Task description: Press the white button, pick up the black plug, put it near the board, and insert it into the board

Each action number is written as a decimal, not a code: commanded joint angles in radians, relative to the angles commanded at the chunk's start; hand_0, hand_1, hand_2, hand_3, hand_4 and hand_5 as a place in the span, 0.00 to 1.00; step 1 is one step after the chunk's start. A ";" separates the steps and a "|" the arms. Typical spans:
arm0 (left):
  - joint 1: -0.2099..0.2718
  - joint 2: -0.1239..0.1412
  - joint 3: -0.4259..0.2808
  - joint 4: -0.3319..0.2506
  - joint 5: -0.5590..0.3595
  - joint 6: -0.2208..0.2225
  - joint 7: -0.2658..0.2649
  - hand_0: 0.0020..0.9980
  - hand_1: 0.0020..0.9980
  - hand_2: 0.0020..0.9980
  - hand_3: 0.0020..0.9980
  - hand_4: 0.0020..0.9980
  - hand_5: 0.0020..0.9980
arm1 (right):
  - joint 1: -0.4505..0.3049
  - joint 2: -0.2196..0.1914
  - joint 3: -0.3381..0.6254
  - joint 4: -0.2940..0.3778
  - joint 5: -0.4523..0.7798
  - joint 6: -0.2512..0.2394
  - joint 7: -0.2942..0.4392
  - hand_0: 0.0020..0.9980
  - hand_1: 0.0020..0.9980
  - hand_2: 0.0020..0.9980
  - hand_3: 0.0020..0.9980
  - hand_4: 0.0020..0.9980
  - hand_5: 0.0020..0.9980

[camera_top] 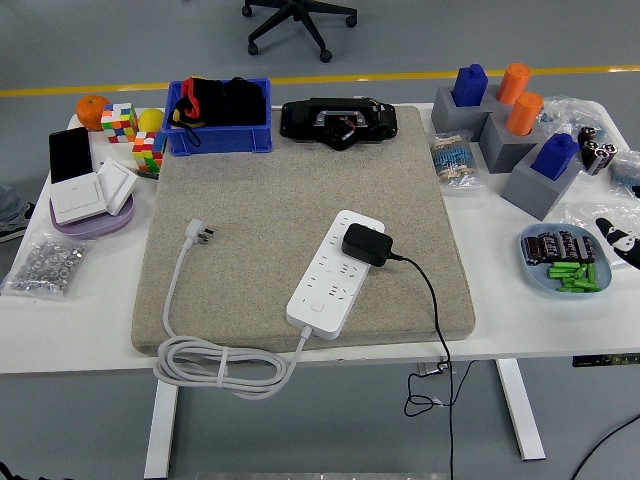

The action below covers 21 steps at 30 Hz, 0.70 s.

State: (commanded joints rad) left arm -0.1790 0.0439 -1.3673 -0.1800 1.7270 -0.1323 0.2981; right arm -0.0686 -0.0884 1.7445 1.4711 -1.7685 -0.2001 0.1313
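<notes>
Black plug (pixel 366 244) is sitting seated in the white board (pixel 335 273); right hand (pixel 620 240) is showing only fingertips at counter (pixel 500 320) edge, grip unreadable.

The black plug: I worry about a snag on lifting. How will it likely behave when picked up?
The black plug sits seated in the white power strip, so it will probably resist at first. Its blocky body looks rigid and easy to grip. The thin black cable trails off the table edge, so it will likely drag floppily and tug a little.
</notes>
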 joint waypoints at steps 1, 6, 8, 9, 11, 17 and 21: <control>0.002 0.001 -0.004 0.000 0.003 0.000 0.001 0.69 0.64 0.61 0.64 0.55 0.18 | -0.002 0.001 0.003 0.002 0.003 0.001 -0.004 0.73 0.67 0.63 0.63 0.91 0.23; 0.008 0.003 -0.013 0.000 0.008 -0.002 0.000 0.69 0.64 0.61 0.64 0.55 0.19 | -0.007 0.004 0.010 0.009 0.016 0.010 -0.016 0.73 0.66 0.63 0.62 0.90 0.23; 0.008 0.002 -0.010 0.000 0.003 -0.002 -0.001 0.69 0.64 0.61 0.64 0.55 0.19 | -0.006 0.005 0.015 0.011 0.018 0.013 -0.020 0.73 0.66 0.62 0.61 0.90 0.23; 0.008 0.002 -0.011 0.000 0.004 -0.003 -0.001 0.69 0.64 0.61 0.64 0.55 0.19 | -0.005 0.006 0.017 0.012 0.018 0.015 -0.021 0.73 0.66 0.62 0.61 0.90 0.23; 0.009 0.002 -0.012 0.000 0.008 -0.004 0.000 0.69 0.64 0.61 0.64 0.55 0.19 | -0.004 0.007 0.021 0.013 0.017 0.018 -0.023 0.73 0.66 0.62 0.61 0.90 0.23; 0.017 0.005 -0.025 0.000 0.030 -0.008 0.001 0.69 0.64 0.61 0.64 0.55 0.19 | -0.008 0.016 0.039 0.022 0.015 0.023 -0.028 0.73 0.65 0.62 0.61 0.89 0.23; 0.025 0.007 -0.027 0.000 0.028 -0.009 -0.001 0.69 0.64 0.61 0.64 0.55 0.19 | -0.018 0.027 0.055 0.030 0.018 0.025 -0.031 0.73 0.65 0.61 0.61 0.88 0.23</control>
State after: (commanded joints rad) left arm -0.1539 0.0510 -1.3947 -0.1800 1.7555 -0.1409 0.2971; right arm -0.0868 -0.0614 1.7998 1.5015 -1.7503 -0.1754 0.1001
